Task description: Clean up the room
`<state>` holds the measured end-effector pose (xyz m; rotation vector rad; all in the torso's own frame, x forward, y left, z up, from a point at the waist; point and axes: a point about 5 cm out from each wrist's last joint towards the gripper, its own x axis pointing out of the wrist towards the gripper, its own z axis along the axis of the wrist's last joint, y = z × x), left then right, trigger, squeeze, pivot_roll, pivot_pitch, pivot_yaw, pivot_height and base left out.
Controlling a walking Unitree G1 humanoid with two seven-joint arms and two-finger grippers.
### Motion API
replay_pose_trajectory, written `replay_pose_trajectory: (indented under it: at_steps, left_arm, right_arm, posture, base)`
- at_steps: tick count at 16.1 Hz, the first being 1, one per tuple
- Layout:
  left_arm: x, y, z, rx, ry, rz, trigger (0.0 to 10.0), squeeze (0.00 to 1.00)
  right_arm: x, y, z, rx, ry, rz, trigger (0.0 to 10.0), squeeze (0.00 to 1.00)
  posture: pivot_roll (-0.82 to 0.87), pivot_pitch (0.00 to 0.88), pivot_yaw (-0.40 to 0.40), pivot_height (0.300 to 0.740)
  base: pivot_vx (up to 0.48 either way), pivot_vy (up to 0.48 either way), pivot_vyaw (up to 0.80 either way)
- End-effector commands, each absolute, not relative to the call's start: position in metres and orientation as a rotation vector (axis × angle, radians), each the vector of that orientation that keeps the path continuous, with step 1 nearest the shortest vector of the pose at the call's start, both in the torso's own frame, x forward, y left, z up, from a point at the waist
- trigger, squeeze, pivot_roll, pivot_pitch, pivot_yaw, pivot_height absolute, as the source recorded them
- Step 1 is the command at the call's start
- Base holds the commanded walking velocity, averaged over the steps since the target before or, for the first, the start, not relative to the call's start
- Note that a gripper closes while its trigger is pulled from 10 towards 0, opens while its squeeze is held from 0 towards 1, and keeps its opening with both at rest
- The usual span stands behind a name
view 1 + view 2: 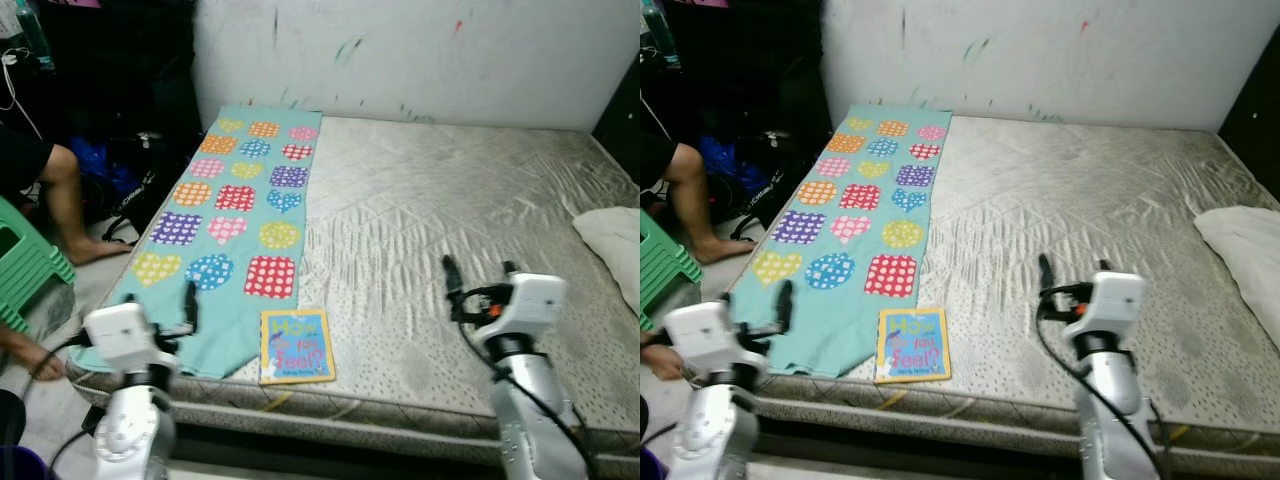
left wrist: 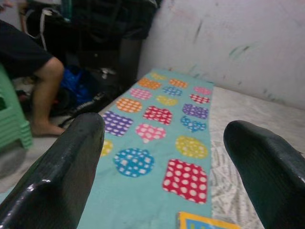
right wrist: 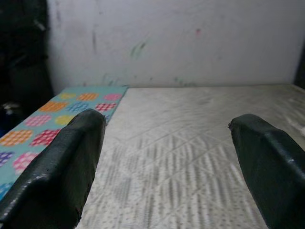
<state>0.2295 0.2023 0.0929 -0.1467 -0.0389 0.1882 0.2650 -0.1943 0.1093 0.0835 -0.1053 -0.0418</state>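
Note:
A small book with a blue and yellow cover lies flat near the front edge of the bare grey mattress. Just to its left, a teal cloth printed with dotted hearts and squares runs down the mattress's left side and hangs over the front corner. My left gripper hovers open over that front left corner, left of the book, holding nothing. My right gripper is open above the bare mattress, right of the book, and is also empty. The left wrist view shows the cloth and a corner of the book.
A white bundle of fabric lies at the mattress's right edge. A person sits at the left, their leg beside a green stool. Dark bags sit by the wall.

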Motion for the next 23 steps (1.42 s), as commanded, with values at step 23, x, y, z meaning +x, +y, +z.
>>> replay_pose_trajectory:
  at_steps: [23]
  left_arm:
    - [0.266, 0.175, 0.091, -0.144, -0.045, 0.053, 10.0, 0.0]
  right_arm:
    - [0.276, -0.169, 0.09, 0.033, -0.097, 0.043, 10.0, 0.0]
  posture:
    - [-0.11, 0.0, 0.061, 0.74]
  base:
    - [0.0, 0.0, 0.0]
